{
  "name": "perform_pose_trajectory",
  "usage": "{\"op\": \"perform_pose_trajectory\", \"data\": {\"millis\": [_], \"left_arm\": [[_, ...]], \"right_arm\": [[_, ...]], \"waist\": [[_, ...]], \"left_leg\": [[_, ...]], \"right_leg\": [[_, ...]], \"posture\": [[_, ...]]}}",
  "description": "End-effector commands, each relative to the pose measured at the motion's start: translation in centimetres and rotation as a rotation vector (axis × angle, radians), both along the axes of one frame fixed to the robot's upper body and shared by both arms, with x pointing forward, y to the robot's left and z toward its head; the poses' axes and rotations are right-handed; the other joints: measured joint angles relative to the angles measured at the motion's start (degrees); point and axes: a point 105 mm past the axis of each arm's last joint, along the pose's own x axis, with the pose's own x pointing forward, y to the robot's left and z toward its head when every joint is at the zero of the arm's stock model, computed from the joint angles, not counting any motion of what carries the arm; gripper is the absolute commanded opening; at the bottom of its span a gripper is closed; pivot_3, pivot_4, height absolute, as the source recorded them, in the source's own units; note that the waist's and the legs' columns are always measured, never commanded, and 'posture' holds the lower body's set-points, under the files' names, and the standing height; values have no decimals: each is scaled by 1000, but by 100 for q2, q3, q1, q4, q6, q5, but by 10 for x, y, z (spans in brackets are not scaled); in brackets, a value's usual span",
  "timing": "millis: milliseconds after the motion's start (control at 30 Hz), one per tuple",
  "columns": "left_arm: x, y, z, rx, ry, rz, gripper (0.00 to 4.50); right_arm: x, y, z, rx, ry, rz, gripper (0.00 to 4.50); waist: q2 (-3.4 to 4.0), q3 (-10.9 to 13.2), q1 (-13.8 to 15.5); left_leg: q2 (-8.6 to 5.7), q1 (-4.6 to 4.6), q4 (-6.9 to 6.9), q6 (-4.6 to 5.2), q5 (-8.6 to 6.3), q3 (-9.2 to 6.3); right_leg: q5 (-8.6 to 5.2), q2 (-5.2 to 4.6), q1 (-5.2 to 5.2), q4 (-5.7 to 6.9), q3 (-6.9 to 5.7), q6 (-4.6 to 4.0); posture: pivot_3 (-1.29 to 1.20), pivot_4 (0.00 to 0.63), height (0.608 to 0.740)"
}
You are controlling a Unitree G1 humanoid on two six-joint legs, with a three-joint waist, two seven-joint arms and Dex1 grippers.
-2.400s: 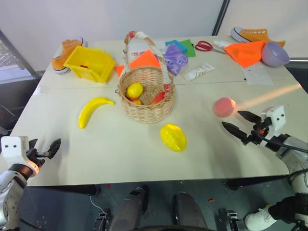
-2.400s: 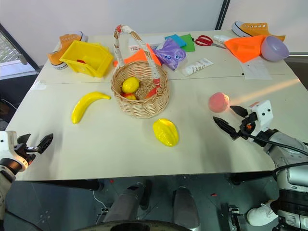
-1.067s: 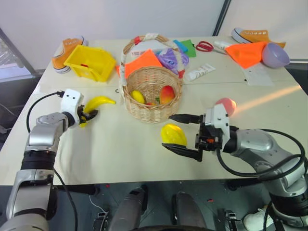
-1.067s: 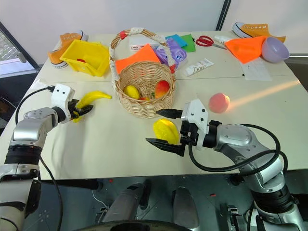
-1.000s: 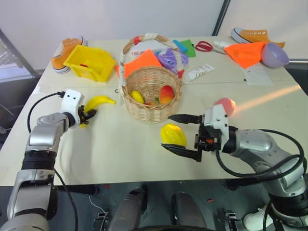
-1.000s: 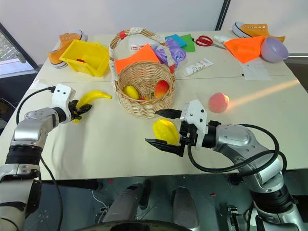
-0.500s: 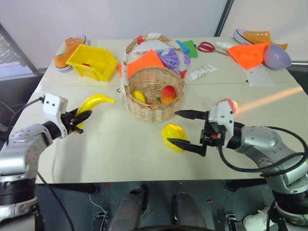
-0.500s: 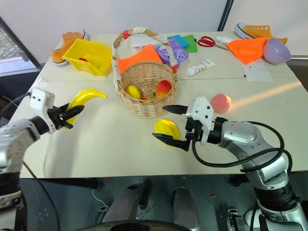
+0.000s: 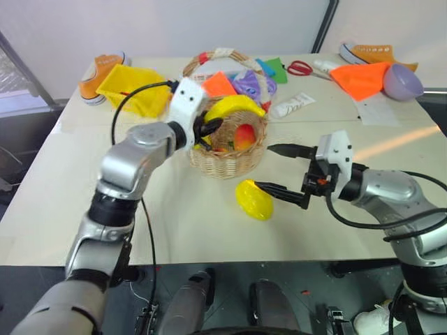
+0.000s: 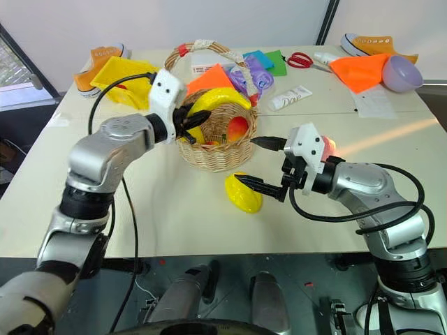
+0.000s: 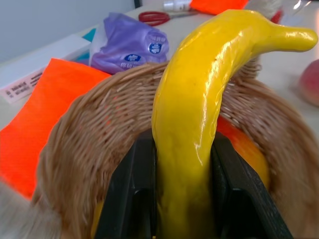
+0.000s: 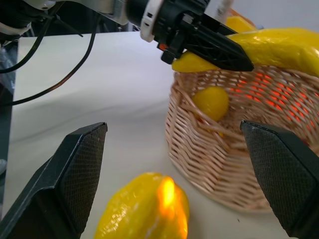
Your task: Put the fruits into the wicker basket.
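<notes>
The left pincer is clamped on the banana, holding it over the open mouth of the wicker basket, where a lemon and a red-orange fruit already lie. The step in hand looks like the drop: the fingers need only part so the banana falls inside the rim. The right pincer stands spread wide, its fingers well above and to the right of the ribbed yellow fruit on the tabletop without touching it; lowering and closing on it would likely come next. The peach sits behind that arm, mostly hidden.
</notes>
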Motion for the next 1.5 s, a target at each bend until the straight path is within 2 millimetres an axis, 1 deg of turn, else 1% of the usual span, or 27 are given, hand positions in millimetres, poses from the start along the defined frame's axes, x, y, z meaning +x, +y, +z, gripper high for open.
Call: {"op": "perform_pose_trajectory", "data": {"millis": [33,100,133,167,200,300,333,433,500,633,700,733,800,867,900,933,967,1067,1133,1200,1233,1300,1367,1433,1500], "left_arm": [[5,-5,5,23,-39,-19,1779],[4,-3,13,16,-79,-35,2677],[4,-2,17,14,-99,-40,3238],[1,2,22,14,-122,-53,3647],[0,4,24,15,-136,-62,3647],[-22,12,34,-19,-192,-179,3647],[-30,17,34,-29,-196,-207,3647],[-45,28,32,-51,-184,-256,3647],[-65,44,18,-55,-120,-314,3647],[-96,61,-7,-6,-19,-373,3647],[-114,67,-20,-5,29,-406,3723],[-119,68,-23,-9,41,-413,3723],[-126,68,-25,-12,45,-418,3723],[-130,68,-26,-13,44,-422,3723],[-131,68,-28,-10,49,-420,3723],[-132,69,-29,-7,51,-412,3723],[-131,70,-29,-7,50,-398,3723],[-129,74,-28,-13,34,-369,3723],[-131,76,-27,-13,18,-363,3723],[-132,80,-26,-14,8,-353,3723],[-132,82,-26,-16,8,-346,3723],[-132,86,-27,-19,10,-336,3723],[-133,88,-27,-19,7,-333,3723],[-133,87,-24,-22,-14,-334,3723],[-133,83,-19,-42,-39,-345,3723]], "right_arm": [[-6,-1,-3,-36,7,-28,4500],[-8,3,-18,-58,59,-47,4500],[-9,6,-22,-61,75,-52,4500],[-9,9,-29,-59,102,-60,4500],[-10,10,-33,-58,119,-66,4500],[-11,15,-50,-67,187,-82,4500],[-12,16,-57,-80,203,-88,4500],[-11,17,-67,-103,220,-106,4500],[-8,17,-73,-103,233,-128,4500],[-4,14,-77,-77,251,-156,4500],[-4,12,-79,-64,268,-151,3942],[-4,12,-80,-62,273,-149,3646],[-3,11,-81,-62,277,-149,2724],[-2,10,-81,-67,270,-148,1607],[-2,10,-80,-72,256,-148,1129],[-1,10,-79,-78,240,-145,541],[-1,11,-75,-87,213,-136,90],[-4,16,-59,-88,143,-77,90],[-10,28,-33,-43,88,6,90],[-10,37,-6,13,28,55,90],[-3,41,7,32,-12,47,90],[14,46,27,44,-81,4,90],[39,55,42,43,-140,-73,90],[62,64,48,51,-136,-148,90],[83,75,47,38,-140,-214,90]], "waist": [[0,0,9],[0,0,12],[-1,1,12],[-1,1,12],[-1,1,2],[0,0,-20],[1,0,-23],[1,0,-15],[2,-1,-26],[3,-1,-88],[3,-1,-86],[3,-1,-84],[3,-2,-50],[3,-2,-34],[3,-2,-36],[3,-2,-37],[4,-3,-38],[6,-3,-39],[9,-1,-73],[11,1,-104],[11,1,-113],[12,0,-122],[12,0,-114],[12,0,-103],[11,0,-89]], "left_leg": [[0,0,-3,-1,0,0],[0,0,-2,-2,1,-3],[0,0,1,-2,2,-3],[0,-2,4,-3,2,-3],[0,-1,7,-3,2,-3],[-1,0,9,-3,2,-2],[-1,0,8,-3,2,-3],[-1,0,6,-3,2,-7],[-1,1,6,-4,2,-8],[0,5,4,-5,1,-8],[0,10,4,-13,-4,-10],[0,10,4,-14,-5,-10],[0,11,4,-15,-6,-10],[0,12,4,-16,-7,-9],[0,12,4,-16,-7,-9],[0,13,4,-16,-7,-9],[0,13,4,-16,-7,-9],[0,13,3,-17,-7,-9],[0,12,3,-17,-7,-9],[1,9,1,-17,-7,-8],[3,9,0,-17,-7,-8],[6,10,-2,-17,-7,-8],[6,10,-5,-17,-7,-8],[6,11,-6,-18,-7,-8],[6,11,-9,-20,-5,-8]], "right_leg": [[0,0,-1,0,0,0],[0,1,-1,2,-1,0],[0,1,-1,4,-1,0],[0,1,-1,5,-1,-1],[1,1,1,5,-1,-1],[1,0,2,5,1,-2],[1,0,2,4,1,-2],[1,1,-1,6,0,-3],[1,2,0,5,-1,-3],[-1,2,-6,4,1,-6],[-4,2,-6,3,1,-12],[-10,2,-6,2,1,-24],[-13,1,-4,-1,1,-28],[-13,1,-4,-3,1,-30],[-13,1,-4,-4,2,-31],[-12,1,-3,-4,3,-32],[-12,1,-4,-4,3,-32],[-12,1,-6,-4,4,-33],[-12,1,-9,-4,5,-33],[-12,1,-12,-3,6,-33],[-11,1,-13,-3,7,-35],[-10,3,-14,-3,7,-36],[-11,4,-18,-4,7,-37],[-10,7,-22,-3,7,-39],[-8,8,-23,-2,7,-41]], "posture": [[0,150,740],[0,150,740],[0,150,740],[0,150,740],[0,150,740],[0,150,740],[0,150,740],[0,150,740],[0,150,740],[0,150,740],[0,150,740],[0,150,740],[0,150,740],[0,150,740],[0,150,740],[0,150,740],[0,150,740],[0,150,740],[0,150,740],[0,150,740],[0,150,740],[0,150,740],[0,150,740],[0,150,740],[0,150,740]]}}
